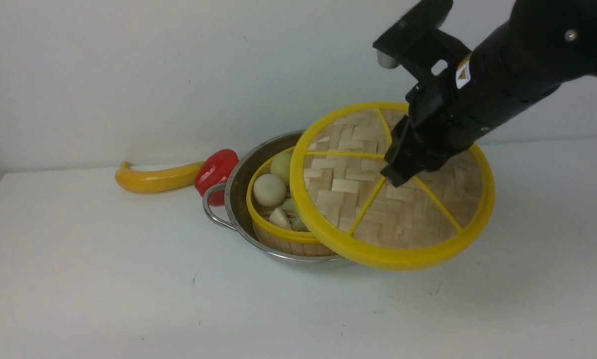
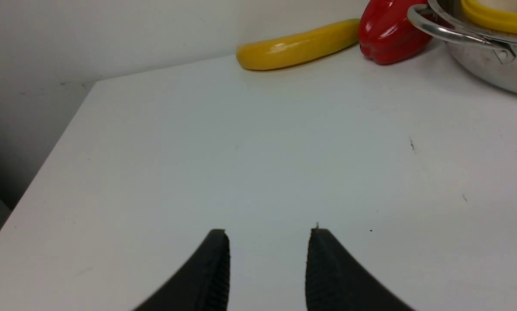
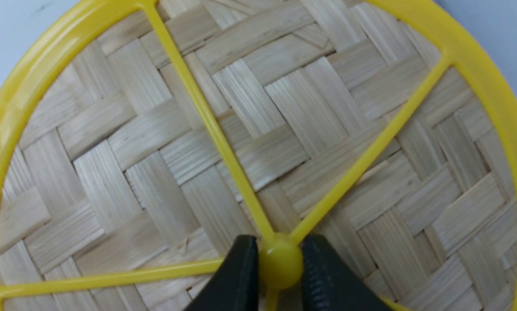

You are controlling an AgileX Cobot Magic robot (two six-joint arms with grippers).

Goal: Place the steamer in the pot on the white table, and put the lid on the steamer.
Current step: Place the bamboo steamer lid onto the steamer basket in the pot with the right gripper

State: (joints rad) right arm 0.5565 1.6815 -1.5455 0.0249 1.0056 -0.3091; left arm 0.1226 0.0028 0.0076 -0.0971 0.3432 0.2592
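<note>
The steel pot (image 1: 238, 199) stands on the white table (image 1: 103, 279) with the steamer (image 1: 273, 232) inside it, pale buns and dumplings showing in its left part. My right gripper (image 1: 395, 177) is shut on the yellow centre knob (image 3: 280, 263) of the woven lid (image 1: 403, 219), which hangs tilted above and to the right of the steamer, covering its right side. My left gripper (image 2: 269, 235) is open over bare table, well short of the pot's loop handle (image 2: 452, 32); it is out of the front view.
A yellow toy banana (image 1: 153, 178) and a red toy pepper (image 1: 216, 169) lie just behind and left of the pot, near the wall. The table's left edge (image 2: 46, 160) drops off beside the left gripper.
</note>
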